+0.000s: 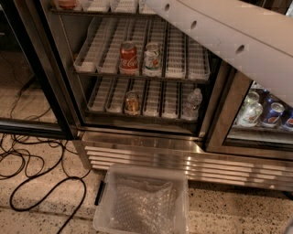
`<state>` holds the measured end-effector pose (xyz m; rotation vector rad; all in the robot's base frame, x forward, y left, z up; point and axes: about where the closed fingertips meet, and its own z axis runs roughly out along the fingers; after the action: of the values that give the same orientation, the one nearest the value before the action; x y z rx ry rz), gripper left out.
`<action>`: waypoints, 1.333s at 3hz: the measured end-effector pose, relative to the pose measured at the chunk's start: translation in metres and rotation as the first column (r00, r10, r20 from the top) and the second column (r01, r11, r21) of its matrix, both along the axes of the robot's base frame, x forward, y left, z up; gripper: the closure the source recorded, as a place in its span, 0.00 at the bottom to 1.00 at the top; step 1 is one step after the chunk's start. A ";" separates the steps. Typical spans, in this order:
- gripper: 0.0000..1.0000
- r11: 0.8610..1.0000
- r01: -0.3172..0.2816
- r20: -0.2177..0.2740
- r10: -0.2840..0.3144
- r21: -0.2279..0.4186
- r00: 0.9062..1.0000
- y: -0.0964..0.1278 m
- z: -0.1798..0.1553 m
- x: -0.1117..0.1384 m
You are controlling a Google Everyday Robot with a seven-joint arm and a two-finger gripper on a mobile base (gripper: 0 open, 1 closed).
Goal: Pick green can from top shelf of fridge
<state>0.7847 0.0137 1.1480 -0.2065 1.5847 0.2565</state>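
Note:
The fridge (142, 153) stands open in front of me, with wire racks and white slotted lane trays. Only the front edge of the top shelf (114, 6) shows at the top of the view, with a reddish object (67, 3) on its left. The green can is out of view. My white arm (229, 41) crosses the upper right and runs up toward the top shelf. My gripper is beyond the top edge of the view.
A red cola can (128, 57) and a white printed can (152, 58) stand on the middle rack. A can (132, 103) and a water bottle (193, 103) stand below. A clear plastic bin (142, 203) and cables (27, 160) lie on the floor. More cans (261, 112) sit behind the right glass door.

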 end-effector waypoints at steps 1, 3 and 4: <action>1.00 0.999 0.006 -0.072 -0.004 0.033 0.997 -0.004 -0.016 -0.012; 1.00 0.988 0.016 -0.347 0.039 0.155 0.937 0.003 -0.068 -0.107; 1.00 0.983 0.008 -0.445 0.076 0.183 0.892 0.009 -0.090 -0.144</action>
<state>0.6404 0.0229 1.0575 -0.0314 2.0077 0.5025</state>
